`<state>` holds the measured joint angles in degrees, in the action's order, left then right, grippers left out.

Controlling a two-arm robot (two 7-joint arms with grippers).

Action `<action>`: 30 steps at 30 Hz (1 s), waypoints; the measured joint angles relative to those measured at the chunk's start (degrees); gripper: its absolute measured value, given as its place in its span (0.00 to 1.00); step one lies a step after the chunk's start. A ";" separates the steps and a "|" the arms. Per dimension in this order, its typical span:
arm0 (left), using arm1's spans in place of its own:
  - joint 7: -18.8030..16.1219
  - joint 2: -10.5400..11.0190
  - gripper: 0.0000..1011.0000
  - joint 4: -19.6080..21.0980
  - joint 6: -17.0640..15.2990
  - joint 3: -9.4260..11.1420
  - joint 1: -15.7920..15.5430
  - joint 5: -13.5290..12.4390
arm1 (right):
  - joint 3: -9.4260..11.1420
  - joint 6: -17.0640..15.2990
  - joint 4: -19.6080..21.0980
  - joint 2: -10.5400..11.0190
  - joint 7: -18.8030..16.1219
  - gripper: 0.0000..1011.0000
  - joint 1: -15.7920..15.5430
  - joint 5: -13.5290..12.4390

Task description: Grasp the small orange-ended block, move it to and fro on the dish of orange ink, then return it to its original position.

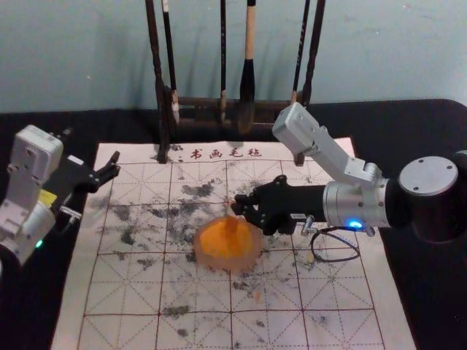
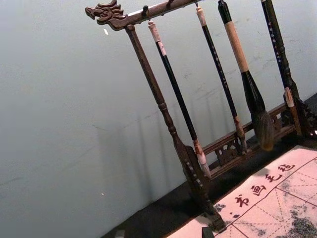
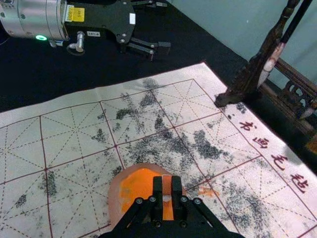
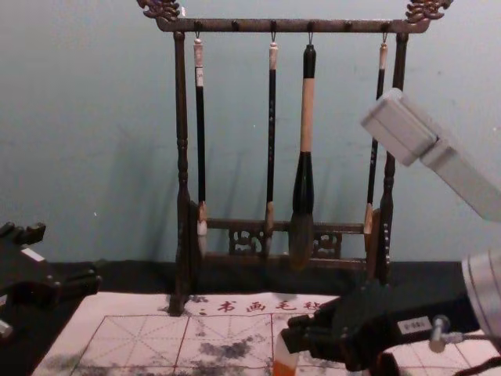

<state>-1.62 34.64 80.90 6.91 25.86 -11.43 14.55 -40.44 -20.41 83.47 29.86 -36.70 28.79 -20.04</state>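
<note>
My right gripper (image 1: 238, 207) is at the far edge of the orange ink dish (image 1: 206, 251). In the right wrist view, this gripper (image 3: 167, 190) is shut on the small block (image 3: 167, 184), which overlaps the dish (image 3: 115, 196). The chest view shows the block (image 4: 285, 357) roughly upright, pale above and orange at its lower end; whether it touches the ink I cannot tell. Parked off the mat's left side, my left gripper (image 1: 113, 167) is open, its fingertips spread at the edge of its own wrist view, where the gripper (image 2: 163, 234) holds nothing.
A dark wooden rack (image 4: 182, 157) with several hanging brushes stands behind the dish. The gridded, ink-stained felt mat (image 1: 197, 292) lies under the dish, on a black-covered table (image 1: 408, 131). A cable (image 1: 336, 259) loops below the right wrist.
</note>
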 joint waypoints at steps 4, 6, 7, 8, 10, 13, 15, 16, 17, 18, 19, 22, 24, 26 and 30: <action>0.00 0.00 0.99 0.00 0.00 0.00 0.00 0.00 | 0.17 -0.07 0.11 0.11 0.00 0.10 -0.04 0.02; 0.00 0.00 0.99 0.00 0.00 0.00 0.00 0.00 | 0.22 -0.10 0.16 0.16 0.00 0.10 -0.07 0.03; 0.00 0.00 0.99 0.00 0.00 0.00 0.00 0.00 | 0.24 -0.10 0.19 0.19 0.00 0.10 -0.09 0.04; 0.00 0.00 0.99 0.00 0.00 0.00 0.00 0.00 | 0.26 -0.10 0.27 0.28 -0.02 0.10 -0.15 0.06; 0.00 0.00 0.99 0.00 0.00 0.00 0.00 0.00 | 0.27 -0.10 0.36 0.38 -0.04 0.10 -0.22 0.09; 0.00 0.00 0.99 0.00 0.00 0.00 0.00 0.00 | 0.29 -0.04 0.62 0.66 -0.19 0.10 -0.40 0.12; 0.00 0.00 0.99 0.00 0.00 0.00 0.00 0.00 | 0.32 0.03 0.85 0.91 -0.34 0.10 -0.58 0.14; 0.00 0.00 0.99 0.00 0.00 0.00 0.00 0.00 | 0.36 0.07 1.01 1.07 -0.38 0.10 -0.70 0.13; 0.00 0.00 0.99 0.00 0.00 0.00 0.00 0.00 | 0.36 0.07 1.01 1.07 -0.38 0.10 -0.70 0.13; 0.00 0.00 0.99 0.00 0.00 0.00 0.00 0.00 | 0.38 0.08 1.11 1.15 -0.40 0.10 -0.78 0.13; 0.00 0.00 0.99 0.00 0.00 0.00 0.00 0.00 | 0.46 0.12 1.42 1.44 -0.50 0.10 -1.02 0.11; 0.00 0.00 0.99 0.00 0.00 0.00 0.00 0.00 | 0.61 0.12 1.88 1.79 -0.61 0.10 -1.32 0.01; 0.00 0.00 0.99 0.00 0.00 0.00 0.00 0.00 | 0.69 0.12 2.14 1.98 -0.62 0.10 -1.50 -0.08; 0.00 0.00 0.99 0.00 0.00 0.00 0.00 0.00 | 0.79 0.12 2.39 2.21 -0.63 0.10 -1.72 -0.22; 0.00 0.00 0.99 0.00 0.00 0.00 0.00 0.00 | 0.84 0.12 2.66 2.43 -0.66 0.10 -1.95 -0.37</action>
<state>-1.62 34.65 80.90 6.91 25.86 -11.43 14.55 -39.60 -20.29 86.14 32.29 -37.36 26.83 -20.40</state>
